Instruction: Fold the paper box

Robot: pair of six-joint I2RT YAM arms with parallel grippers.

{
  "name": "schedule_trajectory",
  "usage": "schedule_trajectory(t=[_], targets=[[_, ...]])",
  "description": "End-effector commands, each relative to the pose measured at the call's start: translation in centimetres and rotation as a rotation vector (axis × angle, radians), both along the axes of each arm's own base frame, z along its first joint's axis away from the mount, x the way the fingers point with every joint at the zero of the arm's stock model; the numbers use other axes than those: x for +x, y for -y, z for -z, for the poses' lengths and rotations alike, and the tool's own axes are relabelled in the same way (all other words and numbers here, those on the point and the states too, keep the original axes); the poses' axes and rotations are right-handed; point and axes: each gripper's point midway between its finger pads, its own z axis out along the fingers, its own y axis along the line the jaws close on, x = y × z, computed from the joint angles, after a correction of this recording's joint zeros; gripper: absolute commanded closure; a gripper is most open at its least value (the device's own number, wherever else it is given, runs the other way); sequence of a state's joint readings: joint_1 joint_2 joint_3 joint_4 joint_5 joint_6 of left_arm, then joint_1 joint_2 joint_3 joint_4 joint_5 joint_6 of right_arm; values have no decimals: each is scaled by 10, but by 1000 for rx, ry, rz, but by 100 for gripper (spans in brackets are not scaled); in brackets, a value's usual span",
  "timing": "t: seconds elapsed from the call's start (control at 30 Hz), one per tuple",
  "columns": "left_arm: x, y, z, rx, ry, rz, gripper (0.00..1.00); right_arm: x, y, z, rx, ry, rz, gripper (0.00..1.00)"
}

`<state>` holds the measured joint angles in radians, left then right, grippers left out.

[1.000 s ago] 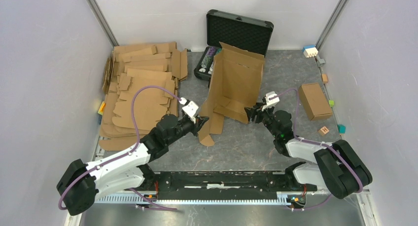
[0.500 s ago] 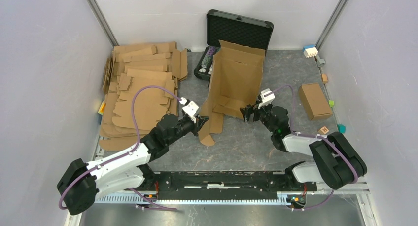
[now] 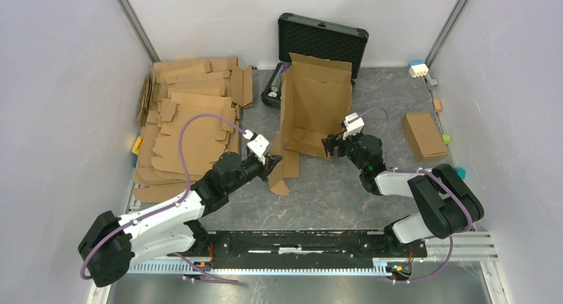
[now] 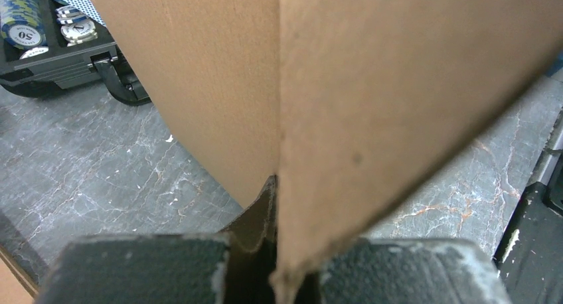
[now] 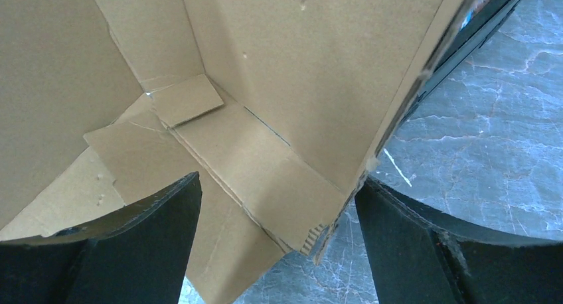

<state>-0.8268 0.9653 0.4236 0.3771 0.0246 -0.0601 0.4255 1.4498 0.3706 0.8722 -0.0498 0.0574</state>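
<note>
The paper box (image 3: 312, 108) is a brown cardboard die-cut sheet, part folded and standing upright in the middle of the table, in front of the black case. My left gripper (image 3: 272, 163) is shut on its lower left flap (image 4: 345, 118); the flap edge runs down between the pads. My right gripper (image 3: 330, 147) is open at the box's lower right corner (image 5: 319, 231), one finger on each side of that corner. The inner flaps and side wall (image 5: 299, 58) fill the right wrist view.
A black case (image 3: 322, 42) with foam lid stands open at the back; poker chips (image 4: 23, 25) lie in it. A stack of flat cardboard sheets (image 3: 189, 118) lies at the left. A small closed brown box (image 3: 423, 135) and little coloured blocks (image 3: 418, 68) sit at the right.
My right gripper has moved left and forward up to the box's lower right corner. The box has tipped more upright and shifted slightly left. The left gripper has stayed shut on the flap.
</note>
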Motion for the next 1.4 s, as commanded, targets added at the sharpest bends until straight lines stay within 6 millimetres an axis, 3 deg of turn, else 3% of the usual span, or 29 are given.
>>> schedule_trajectory(t=[0.0, 0.33, 0.57, 0.73, 0.9, 1.1, 1.23, 1.37], targets=[[17, 1, -11, 37, 46, -52, 92, 20, -5, -28, 21, 101, 23, 11], [44, 6, -20, 117, 116, -110, 92, 35, -2, -29, 47, 97, 84, 16], [11, 12, -27, 1, 55, 9, 91, 16, -1, -13, 42, 32, 52, 8], [-7, 12, -19, -30, 8, 71, 91, 4, -15, -9, 32, 6, -55, 3], [-14, 9, -14, -41, -5, 82, 91, -4, -20, -1, 35, -34, -76, 2], [-17, 12, -12, -50, -9, 101, 91, -8, -16, 6, 46, -85, 34, 2], [-18, 10, -14, -59, -4, 102, 91, -9, 1, 12, 46, -114, 138, 2], [-21, 12, -14, -64, -7, 114, 91, -12, -7, 6, 96, -101, 103, 19]])
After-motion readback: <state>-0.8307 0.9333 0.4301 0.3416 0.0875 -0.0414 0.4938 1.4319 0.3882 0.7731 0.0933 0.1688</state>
